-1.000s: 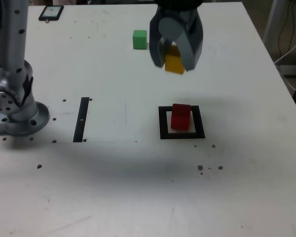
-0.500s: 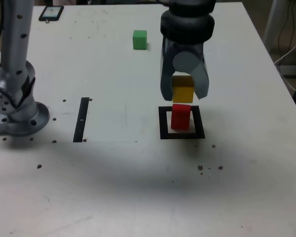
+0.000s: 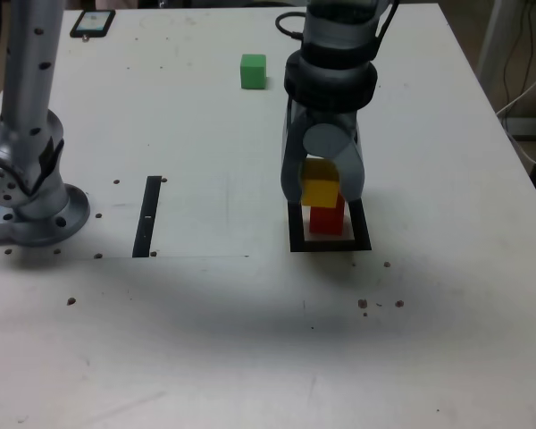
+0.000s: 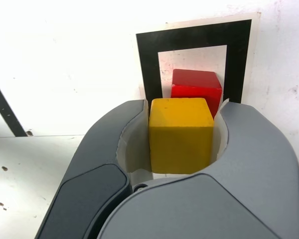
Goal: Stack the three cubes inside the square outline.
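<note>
My gripper (image 3: 322,192) is shut on the yellow cube (image 3: 321,189), holding it right above the red cube (image 3: 327,219). The red cube stands inside the black square outline (image 3: 297,234) on the white table. In the wrist view the yellow cube (image 4: 180,134) sits clamped between the two grey jaws, with the red cube (image 4: 196,89) just beyond it inside the square outline (image 4: 148,64). Whether the yellow cube touches the red one I cannot tell. The green cube (image 3: 253,71) rests alone at the far side of the table.
The arm's grey base (image 3: 27,192) stands at the exterior view's left. A straight black strip (image 3: 148,216) lies between the base and the outline. A phone (image 3: 92,23) lies at the far left corner. Cables (image 3: 527,89) hang past the right table edge.
The gripper has carried the yellow cube from the far side toward the outline and lowered it until it hangs just over the red cube.
</note>
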You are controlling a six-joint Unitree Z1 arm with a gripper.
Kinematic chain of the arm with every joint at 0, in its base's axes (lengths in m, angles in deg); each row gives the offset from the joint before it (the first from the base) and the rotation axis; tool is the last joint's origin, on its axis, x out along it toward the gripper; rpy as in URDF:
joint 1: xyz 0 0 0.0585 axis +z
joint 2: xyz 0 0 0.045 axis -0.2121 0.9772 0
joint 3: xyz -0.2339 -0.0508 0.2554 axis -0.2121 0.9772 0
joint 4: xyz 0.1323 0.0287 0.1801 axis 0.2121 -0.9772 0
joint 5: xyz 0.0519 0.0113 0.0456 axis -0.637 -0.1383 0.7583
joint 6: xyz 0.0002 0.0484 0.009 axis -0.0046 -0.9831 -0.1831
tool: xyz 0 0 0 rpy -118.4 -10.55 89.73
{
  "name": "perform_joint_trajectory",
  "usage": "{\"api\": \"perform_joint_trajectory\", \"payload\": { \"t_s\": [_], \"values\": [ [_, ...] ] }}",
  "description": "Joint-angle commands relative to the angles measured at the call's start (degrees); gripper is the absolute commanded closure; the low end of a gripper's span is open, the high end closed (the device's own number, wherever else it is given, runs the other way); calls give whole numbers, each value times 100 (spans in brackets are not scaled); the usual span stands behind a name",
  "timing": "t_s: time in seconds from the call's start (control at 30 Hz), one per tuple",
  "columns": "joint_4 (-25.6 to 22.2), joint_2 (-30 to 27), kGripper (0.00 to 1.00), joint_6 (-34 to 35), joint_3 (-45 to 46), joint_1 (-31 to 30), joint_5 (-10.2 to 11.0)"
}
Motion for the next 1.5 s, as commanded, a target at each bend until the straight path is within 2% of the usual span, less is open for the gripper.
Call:
{"api": "perform_joint_trajectory", "payload": {
  "t_s": [0.0,0.2,0.3,0.53,0.63,0.83,1.07,1.2,1.37,1.47],
  "values": [
    [43,-18,73,-22,21,-10,-3],
    [103,-53,71,-84,56,-9,69],
    [122,-86,64,-104,91,-8,119],
    [241,-124,30,-145,303,-10,47],
    [389,-128,21,-211,358,-10,11],
    [582,-119,17,-332,349,-10,56],
    [610,-122,5,-331,409,-10,107],
    [567,-177,2,-314,442,-9,152],
    [497,-447,1,-305,502,61,325],
    [333,-781,0,-423,560,341,461]
  ]
}}
